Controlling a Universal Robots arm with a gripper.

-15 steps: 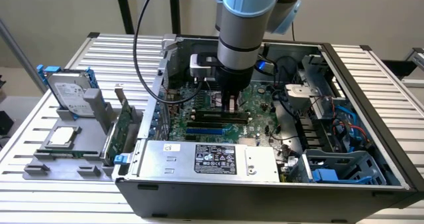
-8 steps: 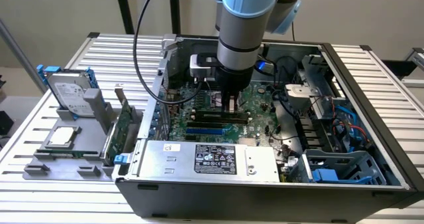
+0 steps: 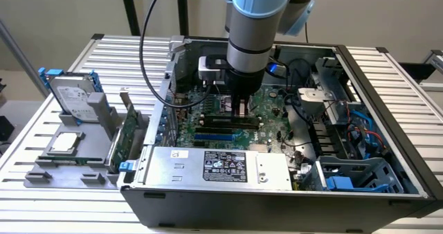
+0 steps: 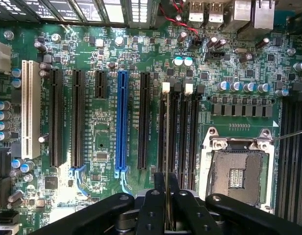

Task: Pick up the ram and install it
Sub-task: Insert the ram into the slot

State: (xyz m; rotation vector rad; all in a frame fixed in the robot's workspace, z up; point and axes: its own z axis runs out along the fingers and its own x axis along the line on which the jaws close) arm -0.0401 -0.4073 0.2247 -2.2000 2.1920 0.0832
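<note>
We see the claw [image 4: 167, 205] clamped on the ram [image 4: 166, 142], held edge-on over the memory slots [image 4: 182, 137] inside the case [image 3: 387, 192]; we judge it light, stiff, fragile, best gripped by its long edges.

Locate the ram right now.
The ram sits edge-on in the end effector, over the memory slots beside the empty CPU socket.

exterior high above case, wrist close over motherboard [image 4: 141, 137], both see slots
</note>
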